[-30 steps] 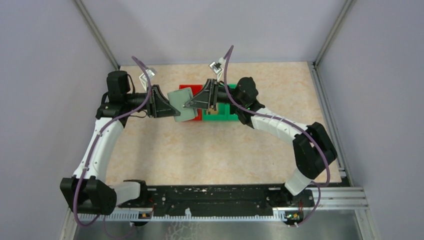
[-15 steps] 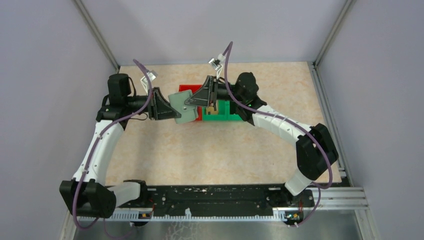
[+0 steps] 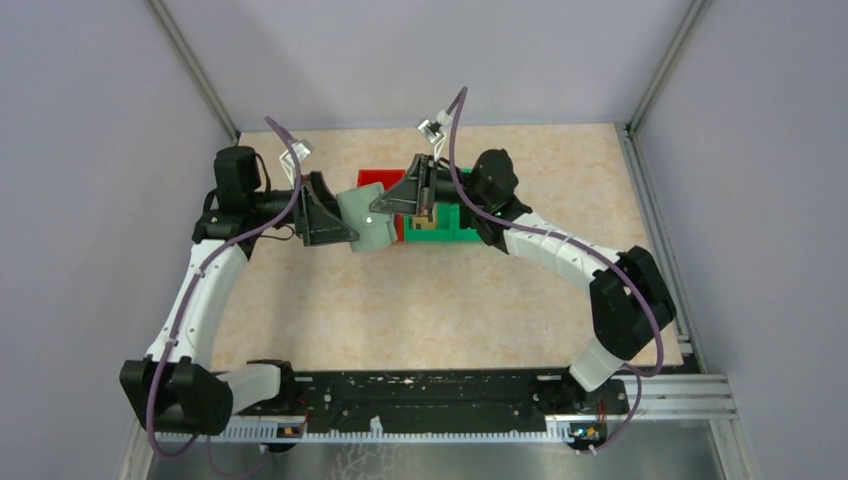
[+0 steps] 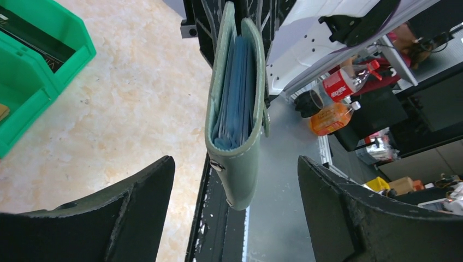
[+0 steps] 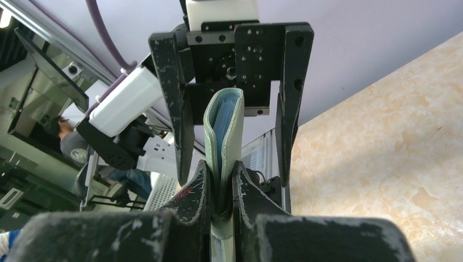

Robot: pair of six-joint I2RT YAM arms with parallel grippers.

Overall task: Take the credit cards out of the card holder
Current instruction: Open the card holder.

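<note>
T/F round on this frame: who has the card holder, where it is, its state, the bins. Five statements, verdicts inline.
1. The right gripper is clamped on the card holder. True.
2. The left gripper grips the holder too. False: it is wide open, clear of the holder on both sides.
3. The holder lies on the table. False: it hangs in the air above it.
4. The holder is folded, not spread flat. True.
5. A red bin stands beside a green bin. True.

Lab — grey enclosure walls (image 3: 80,150), aluminium rails (image 3: 675,395)
</note>
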